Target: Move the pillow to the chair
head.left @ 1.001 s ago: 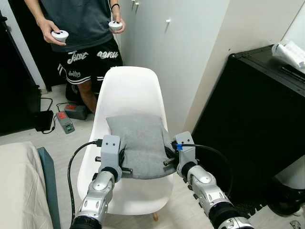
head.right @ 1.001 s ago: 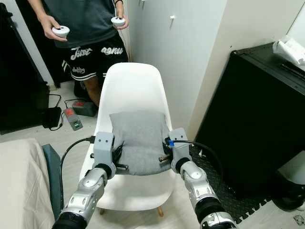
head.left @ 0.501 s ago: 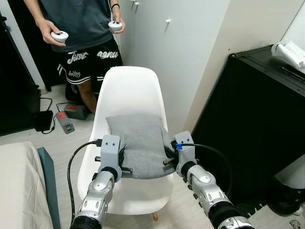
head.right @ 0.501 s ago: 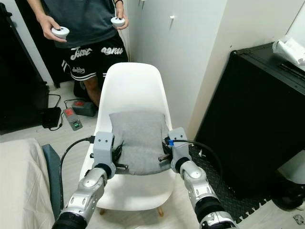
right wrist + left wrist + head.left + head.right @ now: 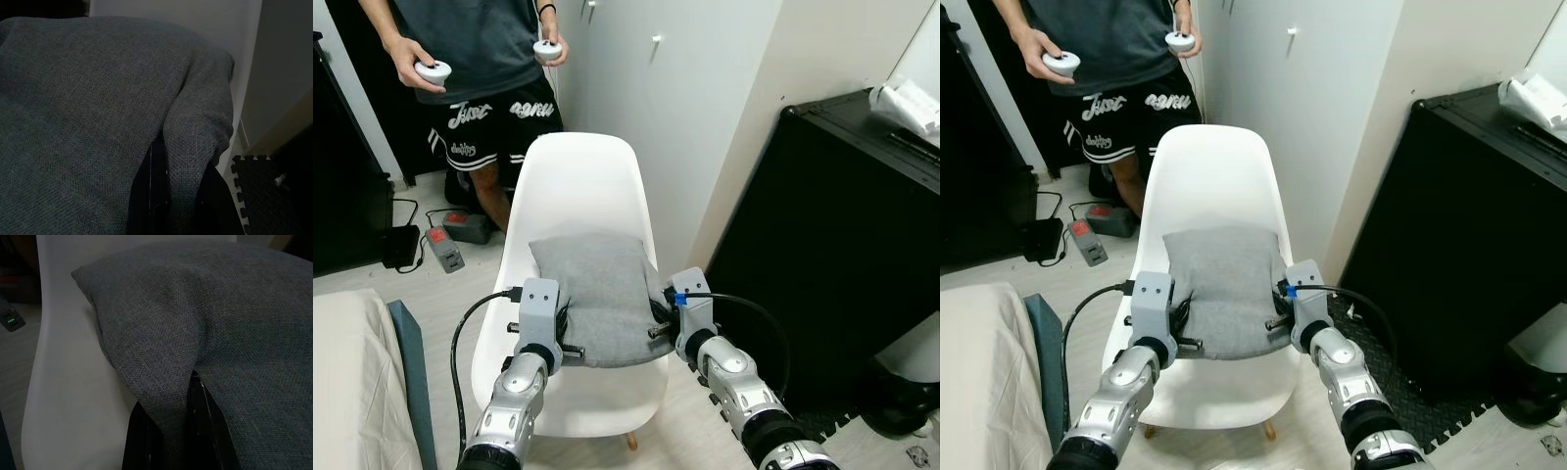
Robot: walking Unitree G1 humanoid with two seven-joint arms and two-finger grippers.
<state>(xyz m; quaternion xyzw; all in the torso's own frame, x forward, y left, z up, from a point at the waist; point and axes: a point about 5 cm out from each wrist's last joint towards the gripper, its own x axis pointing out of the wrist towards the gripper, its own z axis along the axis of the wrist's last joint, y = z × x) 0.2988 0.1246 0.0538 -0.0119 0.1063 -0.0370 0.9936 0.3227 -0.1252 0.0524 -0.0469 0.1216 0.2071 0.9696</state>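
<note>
Pillow (image 5: 600,297), grey woven fabric, is held above smooth white chair (image 5: 576,186) seat; left gripper (image 5: 564,328) and right gripper (image 5: 656,318) each pinch 1 side edge.

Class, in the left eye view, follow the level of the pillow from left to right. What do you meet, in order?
Bed → left end effector → pillow → right end effector → black cabinet.

Left gripper (image 5: 188,431): fingertips buried in pillow (image 5: 597,294) fold | right gripper (image 5: 168,191): fingertips under fabric | person (image 5: 480,59): cut off at top edge | chair (image 5: 578,176): legs mostly hidden beneath seat
</note>
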